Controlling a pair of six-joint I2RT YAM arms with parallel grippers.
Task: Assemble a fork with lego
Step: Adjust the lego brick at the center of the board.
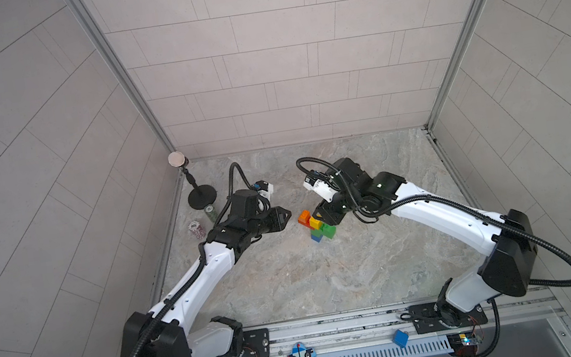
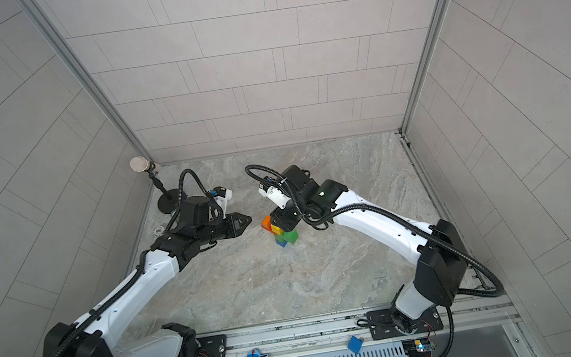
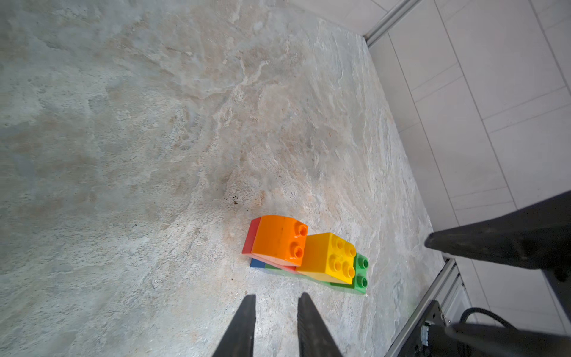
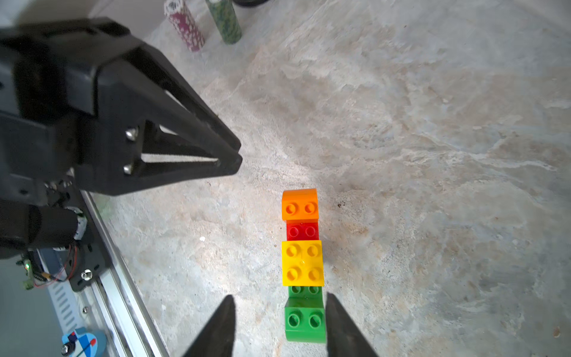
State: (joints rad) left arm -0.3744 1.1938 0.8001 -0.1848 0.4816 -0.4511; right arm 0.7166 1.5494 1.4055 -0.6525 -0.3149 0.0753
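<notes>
The fork (image 1: 316,225) rests mid-table in both top views. It has an orange (image 4: 299,205), a yellow (image 4: 302,262) and a small green brick (image 4: 305,320) in a row on a red and green bar (image 4: 302,231), with a blue stem end (image 1: 317,238) towards the front. My right gripper (image 4: 279,296) is open above the bricks. Both fingers stand clear of them. My left gripper (image 1: 289,214) is open and empty, hovering just left of the orange brick (image 3: 279,239).
A black stand (image 1: 202,197), a green cylinder (image 1: 210,214) and a pink-and-white roll (image 1: 197,229) stand at the back left. A blue car cutout (image 1: 301,352) and a plain blue block (image 1: 400,338) lie on the front rail.
</notes>
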